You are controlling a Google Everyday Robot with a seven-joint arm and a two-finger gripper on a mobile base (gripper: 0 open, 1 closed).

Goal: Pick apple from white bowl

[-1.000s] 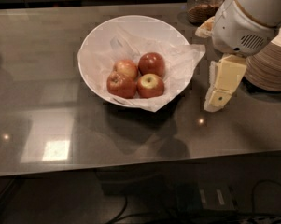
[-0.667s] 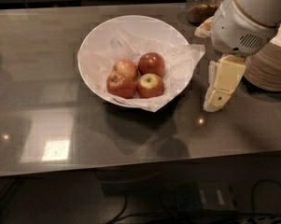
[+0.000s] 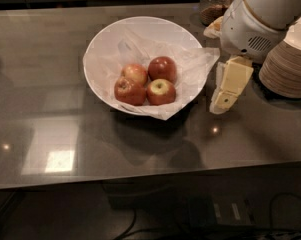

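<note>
A round, glossy white bowl (image 3: 104,43) lined with crinkled paper (image 3: 192,61) sits on the smooth grey table (image 3: 65,129). The apple (image 3: 160,91), red with a pale yellow-green patch, lies near-right inside it among three redder apples (image 3: 162,68). The blocky cream gripper (image 3: 221,103) hangs just right of the bowl; it is open.

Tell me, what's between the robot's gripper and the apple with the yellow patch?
In the camera view, crinkled paper draped over the right side of the white bowl lies between the apple and the gripper, which hangs beside the bowl.
</note>
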